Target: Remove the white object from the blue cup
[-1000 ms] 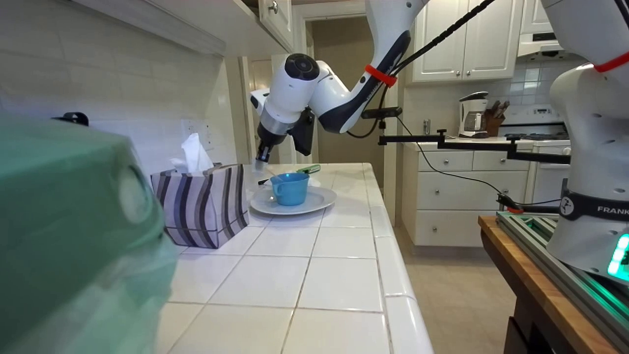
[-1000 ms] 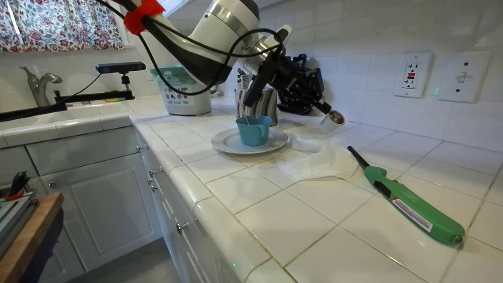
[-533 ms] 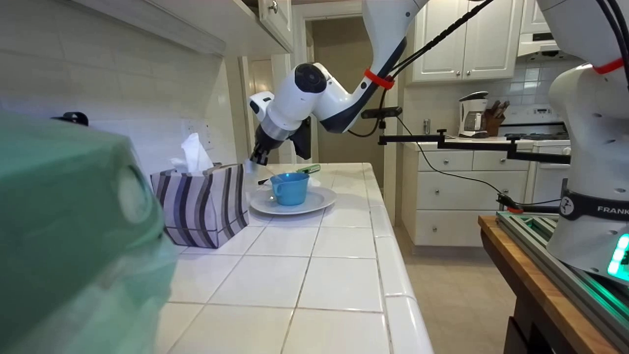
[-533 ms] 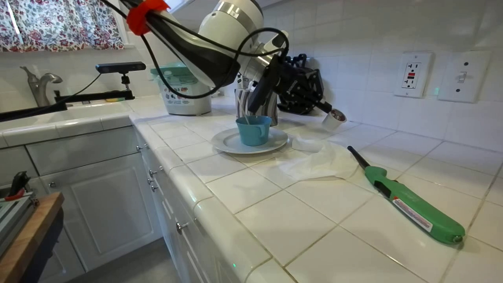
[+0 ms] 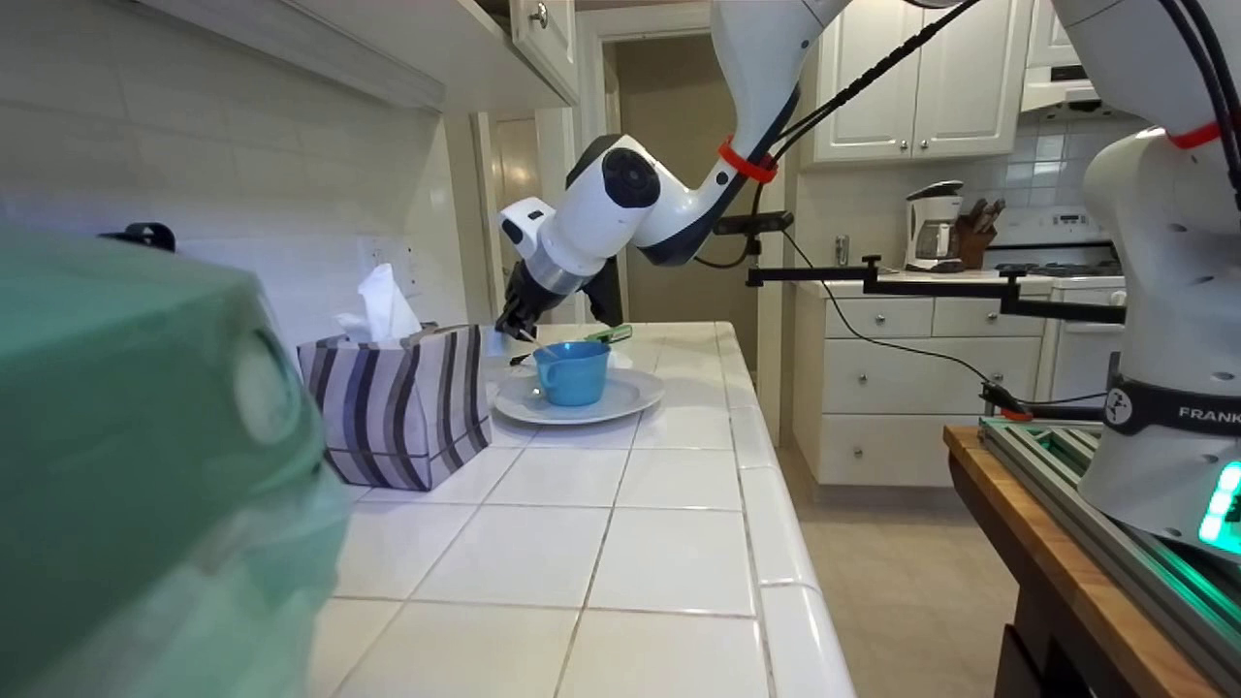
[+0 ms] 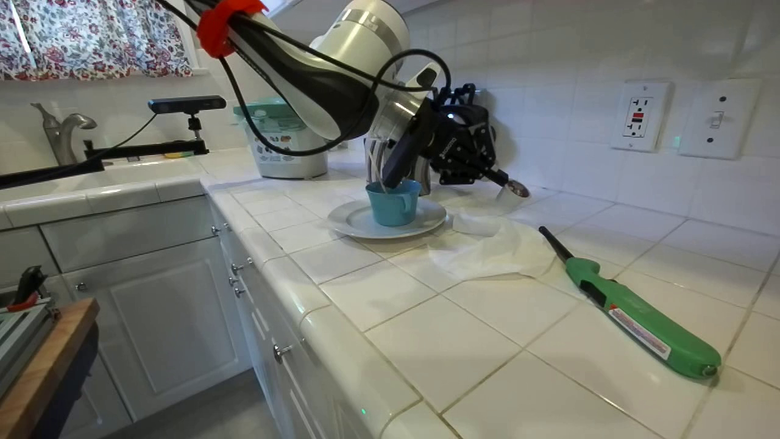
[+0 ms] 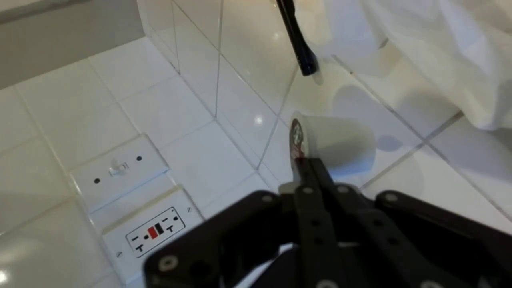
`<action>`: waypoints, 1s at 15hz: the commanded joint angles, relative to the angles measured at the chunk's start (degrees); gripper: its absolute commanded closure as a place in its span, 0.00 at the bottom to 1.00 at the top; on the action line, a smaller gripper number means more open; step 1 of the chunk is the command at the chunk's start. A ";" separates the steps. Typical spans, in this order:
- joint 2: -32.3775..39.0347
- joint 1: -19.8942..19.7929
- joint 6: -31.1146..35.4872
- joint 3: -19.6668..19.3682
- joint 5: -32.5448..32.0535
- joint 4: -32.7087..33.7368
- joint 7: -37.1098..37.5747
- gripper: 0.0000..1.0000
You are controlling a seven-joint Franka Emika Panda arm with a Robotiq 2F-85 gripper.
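The blue cup (image 6: 392, 207) stands upright on a white plate (image 6: 347, 224); both also show in an exterior view, cup (image 5: 574, 376) and plate (image 5: 640, 393). A thin pale stick (image 6: 376, 167) leans out of the cup. The white object, a small pod (image 7: 344, 140) with a printed lid, is outside the cup, tilted on its side. My gripper (image 7: 312, 162) is shut on its rim. In an exterior view the pod (image 6: 510, 192) hangs from the fingertips (image 6: 506, 180), low near the back wall; I cannot tell whether it touches the counter.
Crumpled white paper (image 6: 499, 247) and a green lighter (image 6: 640, 320) lie on the tiled counter. A striped tissue box (image 5: 397, 412) stands beside the plate. A green-lidded container (image 6: 283, 143) stands farther off. The wall with an outlet (image 6: 640, 116) bounds the back.
My arm has tilted and come down a little. The held pod has sunk slightly and turned, its lid facing more upward. The black wrist part now overlaps the cup's rim in an exterior view.
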 commanded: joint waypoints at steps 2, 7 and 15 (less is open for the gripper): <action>1.17 -0.81 2.28 0.30 -6.10 1.55 4.30 1.00; 1.32 -1.04 2.56 0.57 -9.93 1.37 6.22 1.00; 1.49 -1.75 3.92 1.17 -14.66 1.35 8.81 1.00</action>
